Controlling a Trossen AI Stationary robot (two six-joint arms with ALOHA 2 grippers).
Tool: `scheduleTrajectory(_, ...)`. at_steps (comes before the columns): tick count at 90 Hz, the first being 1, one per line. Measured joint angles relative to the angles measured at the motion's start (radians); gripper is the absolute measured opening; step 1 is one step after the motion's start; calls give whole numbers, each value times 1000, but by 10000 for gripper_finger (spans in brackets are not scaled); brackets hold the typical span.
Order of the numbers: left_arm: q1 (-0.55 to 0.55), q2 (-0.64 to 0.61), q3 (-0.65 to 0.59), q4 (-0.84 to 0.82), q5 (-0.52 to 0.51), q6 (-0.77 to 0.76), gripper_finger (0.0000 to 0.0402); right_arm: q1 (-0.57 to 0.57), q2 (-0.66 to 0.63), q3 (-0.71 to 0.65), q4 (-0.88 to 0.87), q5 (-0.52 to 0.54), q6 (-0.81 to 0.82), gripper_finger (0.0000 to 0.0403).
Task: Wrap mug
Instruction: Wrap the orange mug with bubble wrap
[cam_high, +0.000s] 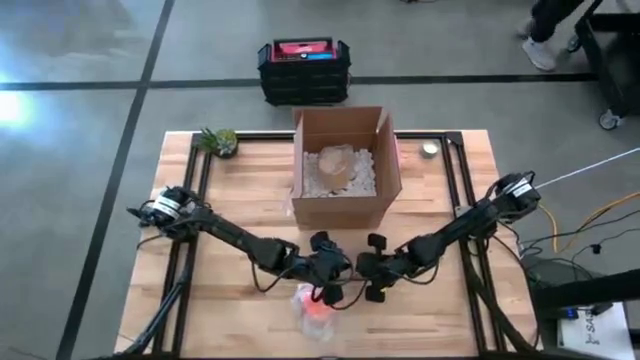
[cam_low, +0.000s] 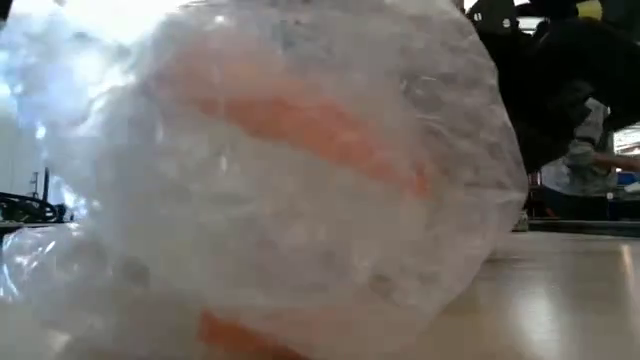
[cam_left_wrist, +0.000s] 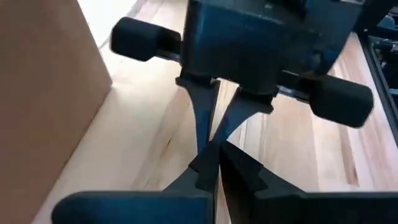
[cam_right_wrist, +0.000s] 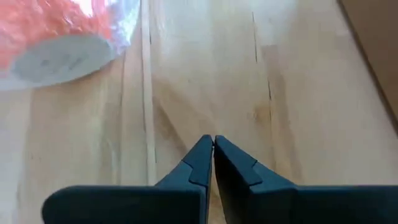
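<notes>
Two grippers meet near the table's front centre in the high view: my left gripper and my right gripper sit almost nose to nose, with the wrapped mug lying on the table just in front of the left one, toward the near edge. I judge the left arm nearer to it; the right would have to cross over. Behind both stands the cardboard box with another wrapped lump and packing fill inside. Low view next: the mug fills almost the whole picture, orange showing through cloudy bubble wrap, lying on its side with its long axis roughly along the table surface, though I can't fix its heading from here; no gripper tips are readable. Left wrist view: my left fingers are pressed together, nothing between them, pointing straight at the right arm's gripper body, whose own fingers come down to meet them; box wall alongside. Right wrist view: right fingers closed tip to tip, empty, over bare wood, with the mug off to one side ahead, its pale base facing the camera. I judge the wrap looks mostly done but loose at the ends.
</notes>
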Motion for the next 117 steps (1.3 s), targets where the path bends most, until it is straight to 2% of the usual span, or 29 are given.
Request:
scheduleTrajectory(15, -117, -111, 15, -284, 8, -167, 0, 23, -23, 46, 20, -37, -45, 2)
scheduleTrajectory(23, -203, -146, -2, -387, 17, -300, 0, 40, -13, 70, 102, -47, -87, 2)
scheduleTrajectory(35, -320, -147, -70, -370, 3, -461, 0, 49, 47, 92, 249, -80, -134, 2)
scheduleTrajectory(48, -366, -106, -156, -245, -40, -539, 0, 45, 148, 137, 263, -104, -143, 2)
scheduleTrajectory(56, -363, -85, -193, -140, -67, -542, 0, 46, 200, 171, 262, -110, -143, 2)
scheduleTrajectory(69, -331, -65, -199, 14, -69, -437, 0, 46, 241, 219, 226, -143, -143, 2)
scheduleTrajectory(97, -243, -61, -176, 102, -61, -313, 0, 42, 251, 212, 182, -151, -144, 2)
scheduleTrajectory(104, -220, -59, -176, 116, -48, -301, 0, 38, 248, 212, 90, -148, -145, 2)
scheduleTrajectory(117, -186, -56, -176, 165, -14, -275, 0, 36, 195, 232, -202, -99, -145, 2)
